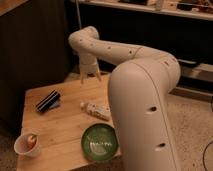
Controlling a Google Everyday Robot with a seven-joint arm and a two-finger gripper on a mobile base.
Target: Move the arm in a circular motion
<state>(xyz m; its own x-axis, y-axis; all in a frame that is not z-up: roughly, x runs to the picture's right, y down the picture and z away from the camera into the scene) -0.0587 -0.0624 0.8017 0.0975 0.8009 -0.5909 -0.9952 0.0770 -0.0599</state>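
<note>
The arm [145,95] is large, off-white and tubular, with small dark holes. It rises from the lower right, and its rounded elbow [82,37] sits high at the upper left of centre. From the elbow the wrist points straight down. The gripper [90,78] hangs above the far edge of the wooden table [60,125]. Its short pale fingers [81,77] stand apart and hold nothing.
On the table lie a black striped packet [48,100], a white bottle on its side [96,110], a green bowl [100,142] and a white cup with something orange in it [27,145]. A dark cabinet stands at the left, and a shelf [150,10] runs along the back.
</note>
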